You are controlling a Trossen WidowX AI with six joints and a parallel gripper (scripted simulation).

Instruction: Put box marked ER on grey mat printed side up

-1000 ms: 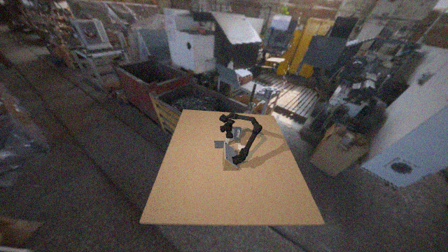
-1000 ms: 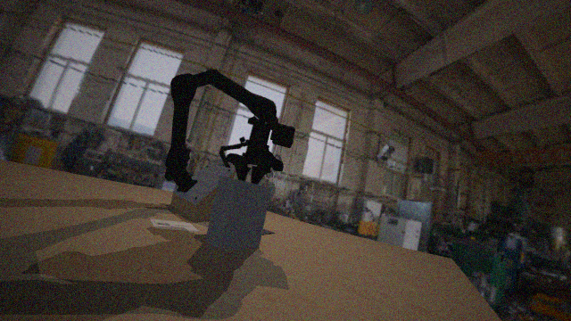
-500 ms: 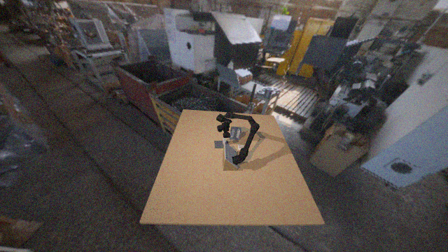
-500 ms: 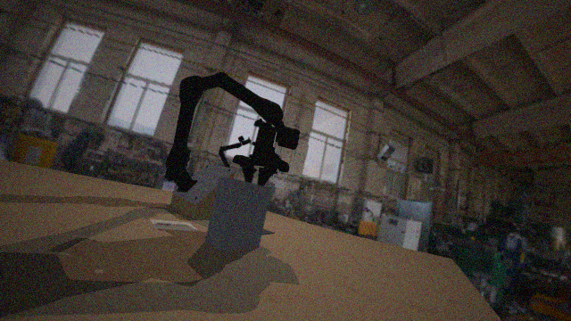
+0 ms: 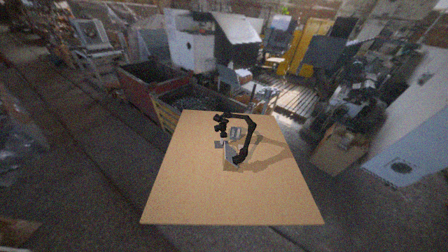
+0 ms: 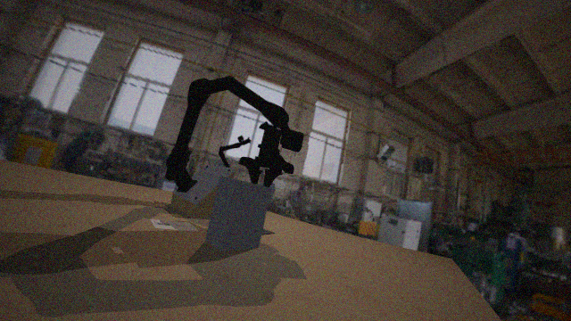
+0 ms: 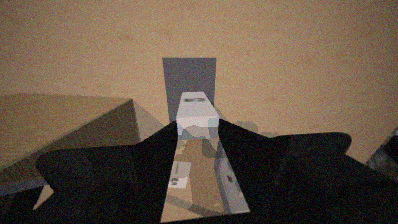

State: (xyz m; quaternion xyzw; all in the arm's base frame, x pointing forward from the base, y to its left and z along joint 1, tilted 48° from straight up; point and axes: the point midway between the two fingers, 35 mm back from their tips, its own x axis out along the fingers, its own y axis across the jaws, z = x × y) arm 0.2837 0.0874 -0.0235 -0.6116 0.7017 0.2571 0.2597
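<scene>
Wrist view: the gripper (image 5: 222, 140) (image 6: 262, 184) (image 7: 197, 124) grips a white box (image 5: 221, 141) (image 7: 196, 106), which overlaps the grey mat (image 5: 217, 144) (image 7: 189, 72) in sight.

Mat (image 5: 217, 144) (image 7: 190, 75): on table (image 5: 227, 199) (image 6: 357, 276) (image 7: 300, 50), left of bin (image 5: 235, 133) (image 6: 238, 218) (image 7: 232, 185).
Bin: far side of sheet (image 5: 240, 147) (image 6: 174, 224) (image 7: 179, 176).
Sloped panel (image 5: 229, 154) (image 6: 198, 187) (image 7: 65, 130): nearer than mat, slightly right.
Arm base (image 5: 239, 159) (image 6: 180, 178): at panel's right.
Box (image 5: 221, 141) (image 7: 197, 107): between fingers, overlapping mat in view; contact unclear.

Tan table (image 5: 231, 199) (image 6: 357, 276) (image 7: 300, 60), grey mat (image 5: 218, 144) (image 7: 190, 75), grey bin (image 5: 235, 128) (image 6: 243, 216)
</scene>
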